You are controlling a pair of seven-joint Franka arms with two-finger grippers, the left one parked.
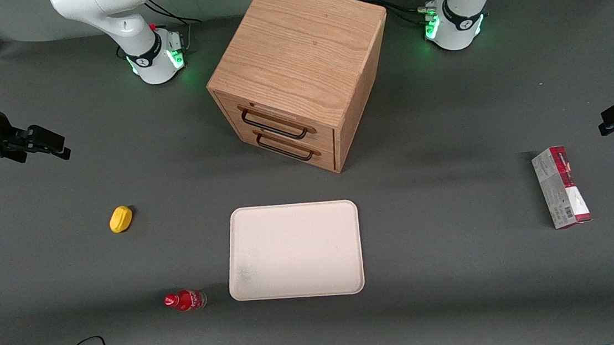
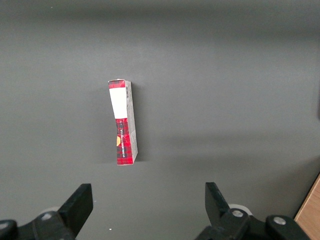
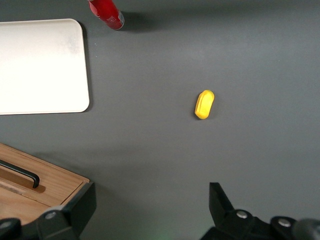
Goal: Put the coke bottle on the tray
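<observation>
The coke bottle (image 1: 185,300) is small and red with a red cap. It lies on its side on the grey table, just off the tray's near corner toward the working arm's end; it also shows in the right wrist view (image 3: 106,13). The cream-white tray (image 1: 294,250) lies flat in front of the wooden drawer cabinet and has nothing on it; the right wrist view shows its corner (image 3: 42,65). My right gripper (image 1: 49,144) is open and empty, held high at the working arm's end of the table, far from the bottle. Its fingers (image 3: 218,197) stand wide apart.
A yellow lemon-shaped lump (image 1: 121,219) lies between my gripper and the bottle, also in the wrist view (image 3: 204,104). A wooden two-drawer cabinet (image 1: 298,73) stands farther from the camera than the tray. A red-and-grey carton (image 1: 560,187) lies toward the parked arm's end.
</observation>
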